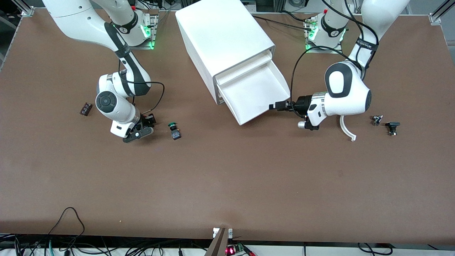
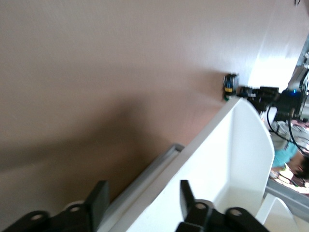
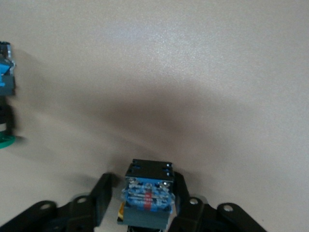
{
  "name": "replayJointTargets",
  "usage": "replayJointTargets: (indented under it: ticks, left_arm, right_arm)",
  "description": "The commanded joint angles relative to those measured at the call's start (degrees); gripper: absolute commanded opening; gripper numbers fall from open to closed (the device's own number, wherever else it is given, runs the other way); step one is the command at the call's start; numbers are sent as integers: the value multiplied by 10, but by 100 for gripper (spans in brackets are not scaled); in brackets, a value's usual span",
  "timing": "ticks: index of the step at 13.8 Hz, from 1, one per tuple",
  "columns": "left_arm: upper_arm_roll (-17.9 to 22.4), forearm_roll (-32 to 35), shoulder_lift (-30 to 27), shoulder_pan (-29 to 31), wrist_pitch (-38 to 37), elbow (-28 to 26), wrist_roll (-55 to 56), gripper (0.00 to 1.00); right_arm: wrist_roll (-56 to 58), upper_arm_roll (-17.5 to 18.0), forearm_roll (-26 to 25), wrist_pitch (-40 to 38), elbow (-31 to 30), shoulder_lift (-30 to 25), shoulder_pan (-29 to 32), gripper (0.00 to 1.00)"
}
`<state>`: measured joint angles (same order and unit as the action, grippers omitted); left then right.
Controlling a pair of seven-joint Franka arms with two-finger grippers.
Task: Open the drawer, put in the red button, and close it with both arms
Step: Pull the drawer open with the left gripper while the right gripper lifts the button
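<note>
The white cabinet [image 1: 220,39] stands mid-table with its lowest drawer [image 1: 256,92] pulled out and nothing in it. My left gripper [image 1: 275,106] is at the drawer's front corner toward the left arm's end. In the left wrist view [image 2: 142,193] its fingers are spread on either side of the drawer's rim [image 2: 231,145], with gaps. My right gripper [image 1: 145,126] is low over the table beside the green-capped button [image 1: 174,129]. In the right wrist view [image 3: 142,181] it is open around the red button's black and blue body [image 3: 147,193]. The red cap is hidden.
A small dark part [image 1: 85,108] lies toward the right arm's end. Two small black parts [image 1: 377,120], [image 1: 392,127] and a white curved piece [image 1: 346,129] lie toward the left arm's end. The green button also shows in the right wrist view [image 3: 6,111].
</note>
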<state>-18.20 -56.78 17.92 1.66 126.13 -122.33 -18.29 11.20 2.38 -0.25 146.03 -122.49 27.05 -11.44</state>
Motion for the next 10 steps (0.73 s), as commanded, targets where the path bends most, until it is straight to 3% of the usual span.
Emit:
replayJointTargets:
  ticks: [1, 3, 5, 7, 10]
  left_arm:
    - [25, 59, -44, 29, 6, 14, 15, 100]
    - [44, 63, -77, 48, 14, 15, 15, 100]
    - [55, 85, -113, 55, 36, 15, 16, 100]
    - [80, 215, -155, 60, 31, 26, 18, 100]
    - [129, 378, -182, 60, -127, 123, 22, 100]
  right_arm:
    - [17, 3, -3, 7, -16, -18, 3, 36]
    - [19, 7, -4, 6, -6, -27, 3, 29]
    - [20, 9, -3, -14, 12, -41, 3, 29]
    - [20, 24, -3, -83, 64, -56, 3, 29]
    - [60, 54, 0, -209, 190, -64, 2, 29]
